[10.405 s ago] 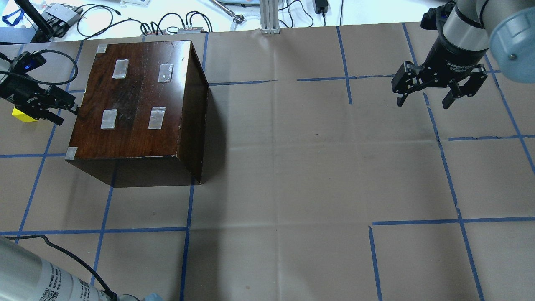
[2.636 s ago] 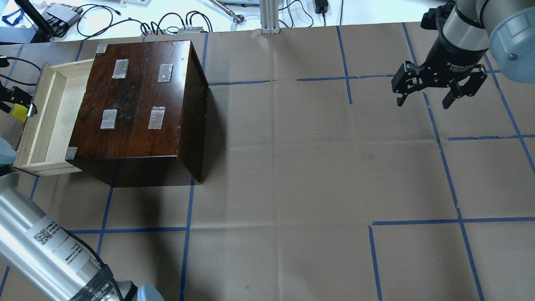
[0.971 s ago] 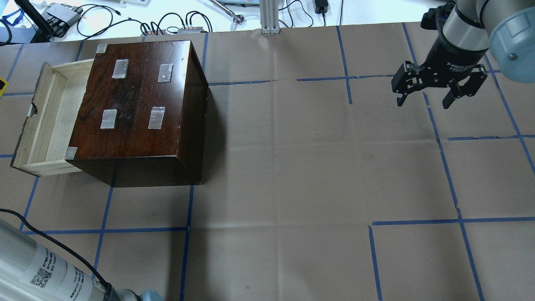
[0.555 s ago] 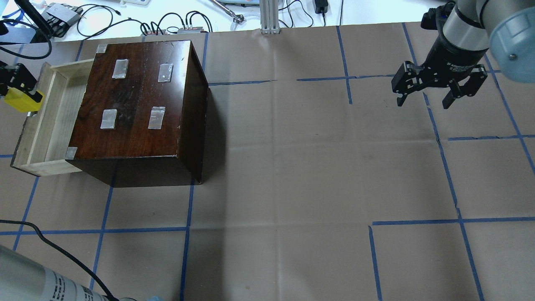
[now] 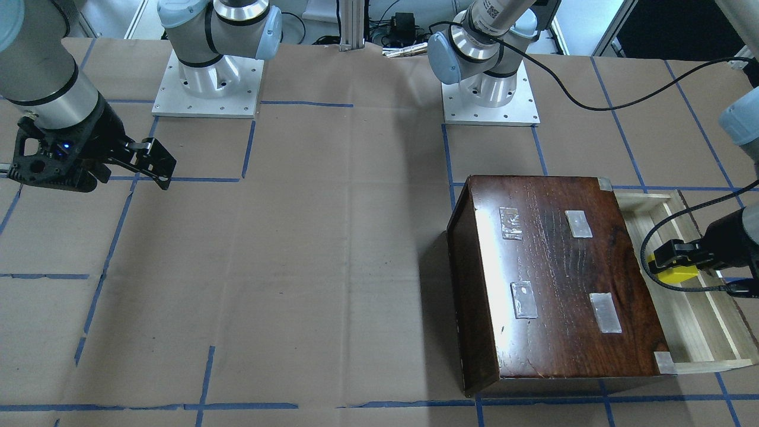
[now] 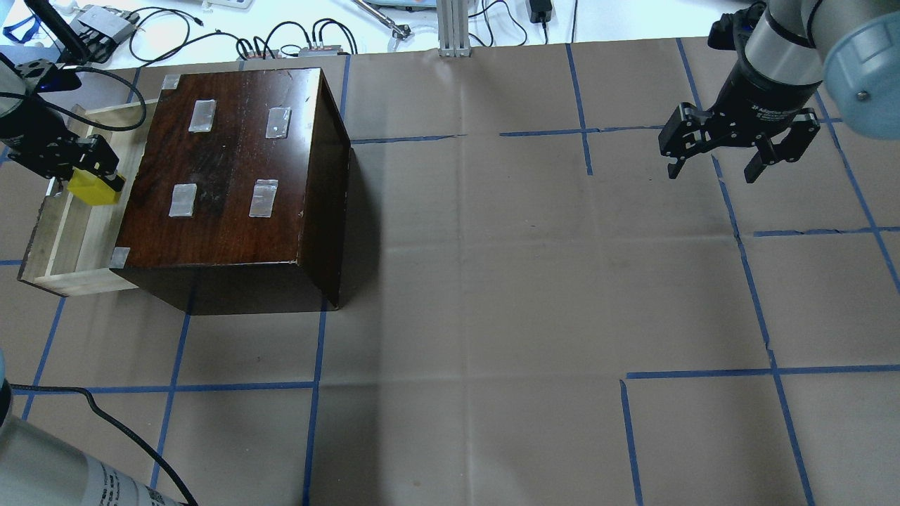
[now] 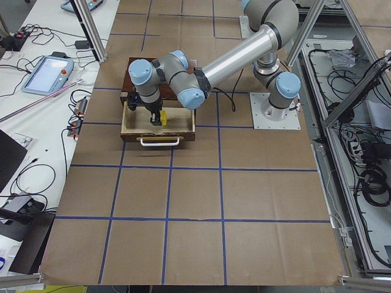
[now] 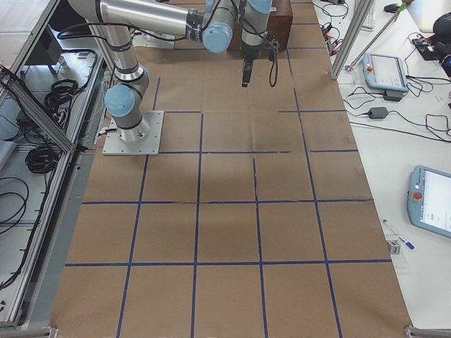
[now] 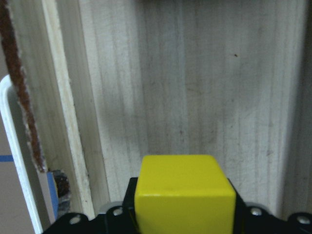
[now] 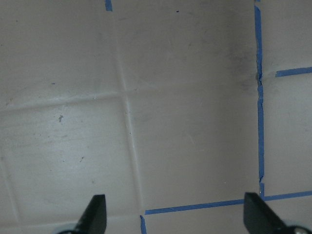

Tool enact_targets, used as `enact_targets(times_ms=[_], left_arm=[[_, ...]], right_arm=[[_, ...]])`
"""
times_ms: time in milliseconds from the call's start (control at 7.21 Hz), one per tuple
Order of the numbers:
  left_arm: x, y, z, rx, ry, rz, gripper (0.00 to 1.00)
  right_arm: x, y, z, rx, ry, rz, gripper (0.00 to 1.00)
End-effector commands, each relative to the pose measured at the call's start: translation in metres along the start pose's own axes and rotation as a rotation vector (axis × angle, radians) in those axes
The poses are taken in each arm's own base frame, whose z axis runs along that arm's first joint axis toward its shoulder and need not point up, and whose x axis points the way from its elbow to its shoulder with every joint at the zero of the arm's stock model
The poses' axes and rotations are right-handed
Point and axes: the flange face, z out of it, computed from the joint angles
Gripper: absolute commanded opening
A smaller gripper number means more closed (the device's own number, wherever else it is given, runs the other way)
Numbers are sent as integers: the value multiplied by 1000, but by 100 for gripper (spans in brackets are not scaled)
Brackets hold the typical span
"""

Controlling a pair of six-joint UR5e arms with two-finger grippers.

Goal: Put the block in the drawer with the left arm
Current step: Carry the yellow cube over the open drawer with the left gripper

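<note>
Upper left of the overhead view: black left gripper clamps the small bright yellow cube above the pale wooden drawer tray; placing step, judged nearly done; next, lower and release; right gripper spread apart.

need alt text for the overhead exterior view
The left gripper holds a yellow block over the open pale-wood drawer of a dark brown box at the view's left. The right gripper hangs open over the paper-covered table at upper right.

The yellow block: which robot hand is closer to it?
Left. The left gripper is shut on the block, holding it over the open drawer. The right gripper hangs open and empty, far off to the other side.
</note>
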Motion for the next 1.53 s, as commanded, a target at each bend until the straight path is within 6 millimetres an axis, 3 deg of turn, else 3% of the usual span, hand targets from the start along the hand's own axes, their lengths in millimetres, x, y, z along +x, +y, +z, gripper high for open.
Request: enact_targets(times_ms=[0, 971, 1110, 1249, 1387], left_arm=[[0, -8, 10, -1, 3, -14, 0], [8, -11, 20, -20, 11, 1, 10], [9, -11, 20, -20, 11, 3, 20], [9, -11, 21, -24, 7, 3, 38], [9, -11, 19, -23, 5, 1, 65]], right_arm=[[0, 0, 0, 1, 0, 0, 100], [0, 0, 0, -1, 0, 1, 100], [0, 0, 0, -1, 0, 0, 100], [0, 0, 0, -1, 0, 0, 100], [0, 0, 1, -2, 0, 1, 100]])
